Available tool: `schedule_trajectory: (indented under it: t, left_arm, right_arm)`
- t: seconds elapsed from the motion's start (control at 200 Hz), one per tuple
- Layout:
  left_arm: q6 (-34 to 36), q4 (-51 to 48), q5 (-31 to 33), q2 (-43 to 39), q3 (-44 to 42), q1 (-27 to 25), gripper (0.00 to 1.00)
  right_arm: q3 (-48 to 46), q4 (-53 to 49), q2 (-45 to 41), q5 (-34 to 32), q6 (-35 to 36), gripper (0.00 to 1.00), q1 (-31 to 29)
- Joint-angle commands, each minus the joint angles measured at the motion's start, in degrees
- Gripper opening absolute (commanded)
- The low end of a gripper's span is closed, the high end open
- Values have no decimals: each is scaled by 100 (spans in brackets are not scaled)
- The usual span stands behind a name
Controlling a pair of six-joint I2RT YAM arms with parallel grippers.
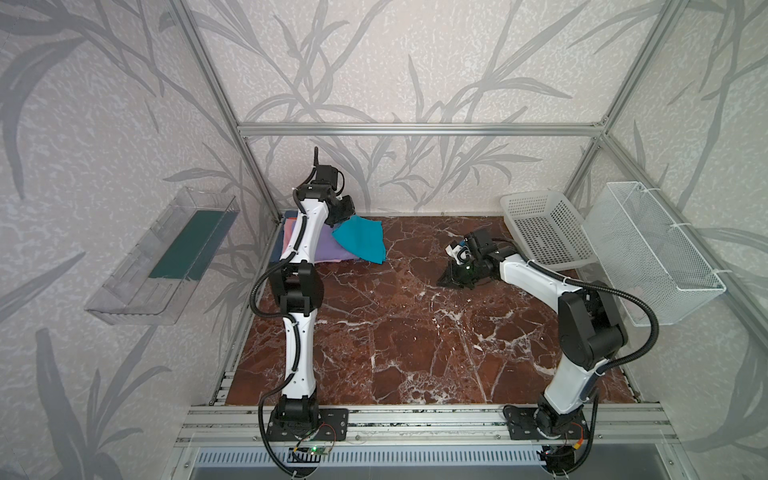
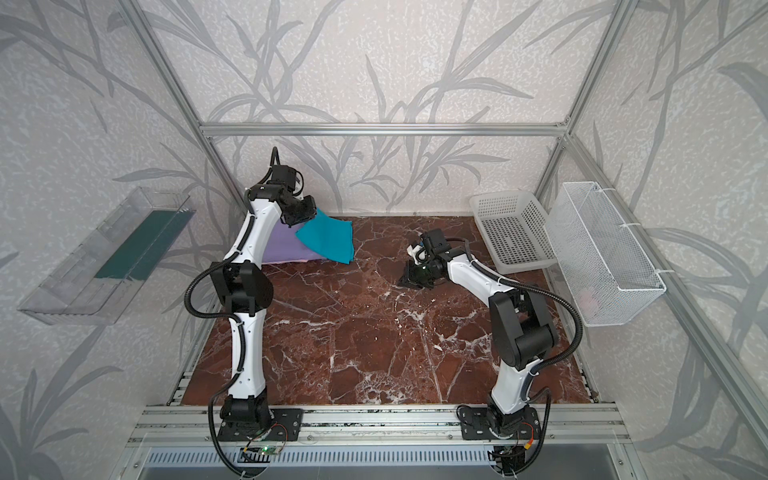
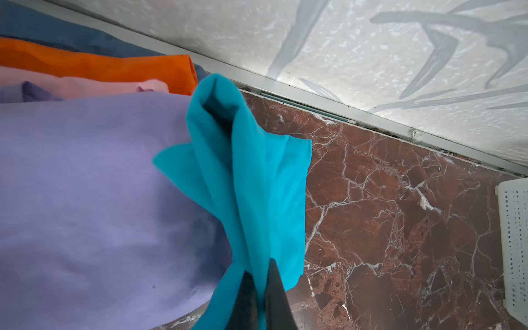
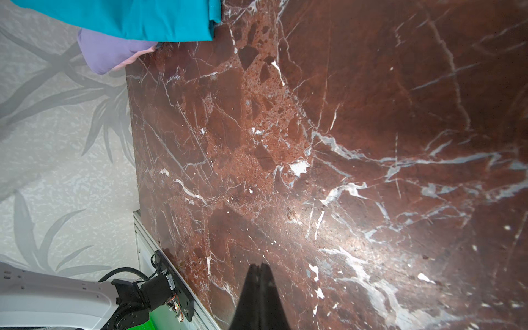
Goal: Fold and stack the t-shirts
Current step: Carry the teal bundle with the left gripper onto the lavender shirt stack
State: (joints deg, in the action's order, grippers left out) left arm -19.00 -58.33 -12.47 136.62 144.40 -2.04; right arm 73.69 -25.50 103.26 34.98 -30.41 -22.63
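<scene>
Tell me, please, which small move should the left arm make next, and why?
Probably shift the teal tee further over the lilac tee before lowering it: the left fingers pinch it, but much of it hangs beyond the stack's edge, over the table.

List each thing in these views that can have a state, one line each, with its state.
left tool: shut on the teal t-shirt
right tool: shut, holding nothing
teal t-shirt: folded, lying partly over the stack
lilac t-shirt: folded, under the teal
pink t-shirt: folded, under the lilac
orange t-shirt: folded, under the pink
dark-blue t-shirt: folded, lowest visible
white plastic basket: upright, empty
</scene>
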Motion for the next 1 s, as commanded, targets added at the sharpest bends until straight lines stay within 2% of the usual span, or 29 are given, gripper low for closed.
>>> schedule_trajectory:
  t: [0.0,0.385,0.62,0.995]
  left_arm:
    - [249,-382,46,-161,141,200,0]
    - [116,-369,-173,-672,116,746,0]
    - [47,-247,-281,-830,-248,1032,0]
    - [-60,-207,-300,-882,-551,1263,0]
  right_arm:
    - [-53,86,69,87,-63,1,24]
    - [-105,185,172,159,-131,1,13]
    - [-142,234,187,167,-175,1,5]
    - [-224,378,249,202,-252,1,-6]
